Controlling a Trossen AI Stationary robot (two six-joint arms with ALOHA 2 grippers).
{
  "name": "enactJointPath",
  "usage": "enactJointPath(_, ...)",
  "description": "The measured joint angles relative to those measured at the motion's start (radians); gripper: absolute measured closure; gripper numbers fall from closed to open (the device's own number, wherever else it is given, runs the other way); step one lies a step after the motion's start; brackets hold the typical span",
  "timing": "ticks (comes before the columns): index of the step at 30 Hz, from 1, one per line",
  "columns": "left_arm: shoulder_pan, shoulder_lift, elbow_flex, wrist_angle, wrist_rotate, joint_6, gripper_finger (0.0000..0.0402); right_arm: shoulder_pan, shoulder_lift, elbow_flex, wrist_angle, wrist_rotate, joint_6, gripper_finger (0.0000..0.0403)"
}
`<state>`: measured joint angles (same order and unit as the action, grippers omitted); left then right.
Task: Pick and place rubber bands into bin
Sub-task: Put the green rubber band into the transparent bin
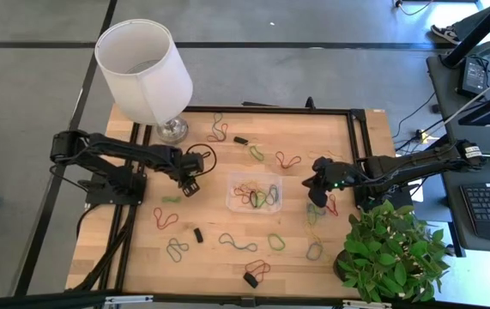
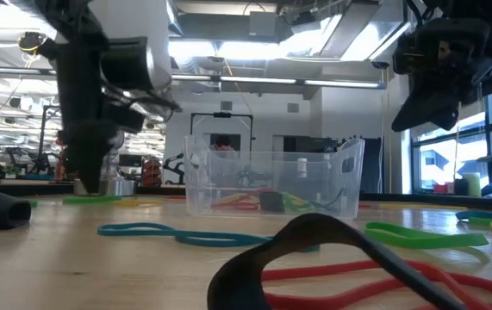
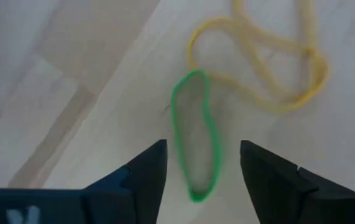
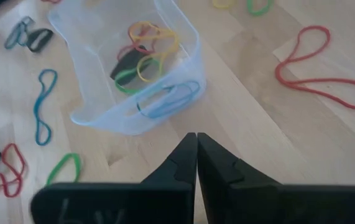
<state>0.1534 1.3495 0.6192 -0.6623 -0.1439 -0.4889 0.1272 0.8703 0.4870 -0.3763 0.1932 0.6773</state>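
Near the table's left side, the left gripper [image 3: 202, 163] hangs with jaws apart over a green rubber band [image 3: 195, 134], lined up to pinch it. Farther right, the clear bin [image 1: 254, 190] sits mid-table holding several bands; beyond it the right gripper [image 4: 196, 157] waits, fingers pressed together and empty.

Lamp [image 1: 144, 69] hides table corner (base partly too).

Bin [image 1: 254, 191] mid-table; rubber bands [image 1: 257, 196] inside
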Motion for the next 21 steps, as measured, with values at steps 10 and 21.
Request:
enactJointPath(10, 0.000, -0.005, -0.089, 0.125, -0.005, 0.001, 0.0256, 0.000, 0.000, 0.000, 0.024, 0.000, -0.002, 0.0386)
enactJointPath(21, -0.031, 0.001, -0.027, 0.005, 0.039, -0.092, 0.0398, 0.000, 0.000, 0.000, 0.025, 0.000, -0.003, 0.0386)
